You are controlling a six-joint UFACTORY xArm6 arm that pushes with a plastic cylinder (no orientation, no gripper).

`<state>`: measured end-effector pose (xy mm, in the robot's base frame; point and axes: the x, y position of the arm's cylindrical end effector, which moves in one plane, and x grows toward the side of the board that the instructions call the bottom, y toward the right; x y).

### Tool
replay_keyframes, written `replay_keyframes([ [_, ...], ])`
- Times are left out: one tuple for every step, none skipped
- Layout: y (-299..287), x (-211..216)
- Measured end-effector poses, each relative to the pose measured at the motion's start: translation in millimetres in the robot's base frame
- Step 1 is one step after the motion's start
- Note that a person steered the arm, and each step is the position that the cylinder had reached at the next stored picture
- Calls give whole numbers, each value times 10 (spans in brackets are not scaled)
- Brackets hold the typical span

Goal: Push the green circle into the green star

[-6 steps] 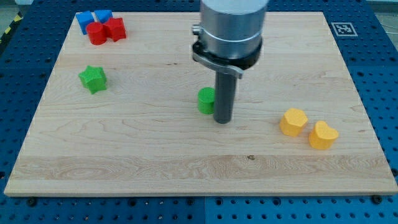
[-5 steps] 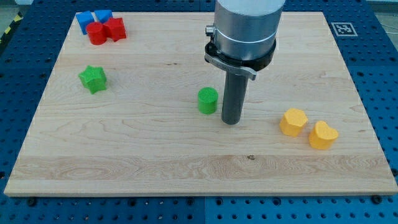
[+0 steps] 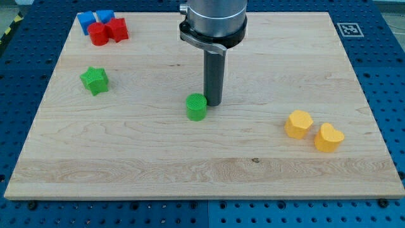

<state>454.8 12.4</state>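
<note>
My tip (image 3: 213,103) is sitting on the wooden board (image 3: 190,164), just beside the green circle (image 3: 197,107), at that block's upper right edge and apparently touching it. The rod is ending in a plain tip, so there are no jaws to be spread or pressed together. The green circle is lying near the middle of the board. The green star (image 3: 95,80) is lying well apart from it, toward the view's left and a little higher. At the view's top left, 2 blue blocks (image 3: 95,18) and 2 red blocks (image 3: 108,31) are huddling together, touching. At the view's right, 2 yellow blocks (image 3: 313,130) are sitting just beside each other; their shapes are a hexagon and a heart.
</note>
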Motion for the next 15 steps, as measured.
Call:
replay_keyframes([
  [0,41],
  [0,139],
  [-30,156],
  [-124,196],
  [-216,196],
  [-290,226],
  [-252,425],
  [-272,505],
  [-507,505],
  [-637,505],
  [-691,505],
  [-702,505],
  [-705,505],
  [-859,505],
  [-1083,505],
])
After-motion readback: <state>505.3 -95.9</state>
